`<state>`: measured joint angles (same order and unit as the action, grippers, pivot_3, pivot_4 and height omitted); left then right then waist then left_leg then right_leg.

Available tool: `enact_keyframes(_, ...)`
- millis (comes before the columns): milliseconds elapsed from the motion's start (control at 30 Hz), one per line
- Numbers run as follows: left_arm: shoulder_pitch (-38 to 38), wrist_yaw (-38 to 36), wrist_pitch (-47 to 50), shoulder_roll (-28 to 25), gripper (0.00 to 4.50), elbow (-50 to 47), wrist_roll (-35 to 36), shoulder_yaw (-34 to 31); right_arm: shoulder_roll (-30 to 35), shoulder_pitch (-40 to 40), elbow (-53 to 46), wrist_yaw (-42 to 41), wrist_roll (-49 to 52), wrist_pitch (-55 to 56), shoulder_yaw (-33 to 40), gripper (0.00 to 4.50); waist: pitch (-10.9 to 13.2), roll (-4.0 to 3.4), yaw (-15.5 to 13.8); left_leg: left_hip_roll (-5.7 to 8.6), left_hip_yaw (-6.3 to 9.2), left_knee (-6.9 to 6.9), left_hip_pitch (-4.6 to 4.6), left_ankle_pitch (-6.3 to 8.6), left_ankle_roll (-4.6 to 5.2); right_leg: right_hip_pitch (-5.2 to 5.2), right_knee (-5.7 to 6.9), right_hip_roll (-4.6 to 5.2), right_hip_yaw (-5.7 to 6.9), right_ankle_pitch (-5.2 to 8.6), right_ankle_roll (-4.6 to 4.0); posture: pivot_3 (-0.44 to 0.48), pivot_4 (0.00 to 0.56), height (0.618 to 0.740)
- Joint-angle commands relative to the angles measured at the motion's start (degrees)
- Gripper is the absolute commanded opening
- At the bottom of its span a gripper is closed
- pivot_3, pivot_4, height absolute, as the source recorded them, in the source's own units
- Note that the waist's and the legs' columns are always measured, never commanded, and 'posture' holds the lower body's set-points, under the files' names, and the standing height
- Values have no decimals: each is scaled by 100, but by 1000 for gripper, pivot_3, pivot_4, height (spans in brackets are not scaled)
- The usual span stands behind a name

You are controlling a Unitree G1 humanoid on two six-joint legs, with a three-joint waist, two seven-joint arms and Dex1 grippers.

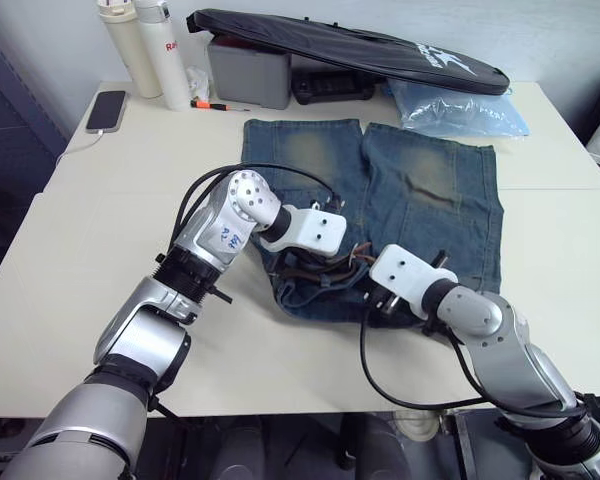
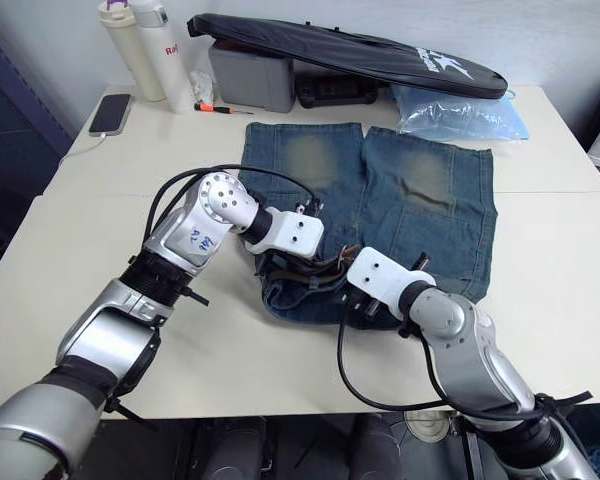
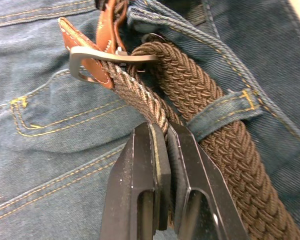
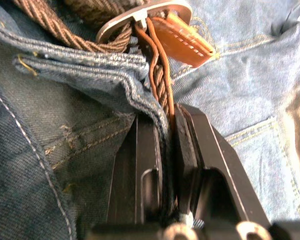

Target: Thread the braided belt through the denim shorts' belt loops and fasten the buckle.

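Here the shorts (image 1: 400, 200) lie flat mid-table, waistband at six o'clock, with the belt (image 3: 200, 95) already under a belt loop (image 3: 225, 107). The left gripper (image 3: 162, 145) is clenched on the belt's free end just beside the buckle (image 3: 105, 57), probably to feed it. At its three o'clock, the right gripper (image 4: 167, 135) pinches strap and waistband edge, seemingly steadying both.

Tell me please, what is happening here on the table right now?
A two-armed robot is fitting a braided belt to denim shorts lying flat on the table. The belt already passes under a belt loop. The left gripper is shut on the belt just behind the buckle. The right gripper pinches the waistband denim together with a thin brown strand, close to the buckle.
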<state>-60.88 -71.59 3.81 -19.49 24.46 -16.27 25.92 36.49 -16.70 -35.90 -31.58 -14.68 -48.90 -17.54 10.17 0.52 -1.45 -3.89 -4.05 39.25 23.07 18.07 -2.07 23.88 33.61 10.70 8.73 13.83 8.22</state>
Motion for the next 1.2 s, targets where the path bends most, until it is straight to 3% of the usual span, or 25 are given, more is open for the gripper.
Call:
enact_keyframes(33,-375,374,-499,143,0,228,-167,112,-78,-121,-262,-6,3,92,-14,45,0,0,-2,0,0,1,0,0,0,0,0,0,1,0,0,0,150,740)
enact_keyframes(267,-720,627,-940,497,0,908,-103,95,-69,-17,-368,-143,88,200,-76,45,0,0,9,0,-1,0,0,0,0,0,-2,0,1,0,0,0,150,740)
enact_keyframes(700,-822,670,-542,1111,0,1230,40,-30,-116,-94,-286,-238,86,259,-92,45,0,0,5,0,-1,0,0,0,0,1,0,0,0,0,-1,0,150,740)
enact_keyframes(833,-923,400,66,1198,1441,1176,466,-455,-84,-37,-306,-260,96,269,-56,0,0,0,10,0,-1,0,0,0,0,1,-1,0,0,0,-1,0,150,740)
enact_keyframes(1067,-933,-691,1298,570,4327,255,1052,-826,132,88,-323,-423,151,326,123,0,0,0,26,0,-1,-3,1,0,0,4,0,0,0,1,-1,0,150,740)
enact_keyframes(1200,-974,-947,2163,240,4460,-310,1573,-1108,490,174,-386,-757,389,444,473,0,0,0,16,0,-1,-1,1,0,0,3,1,0,-2,0,-1,0,150,740)
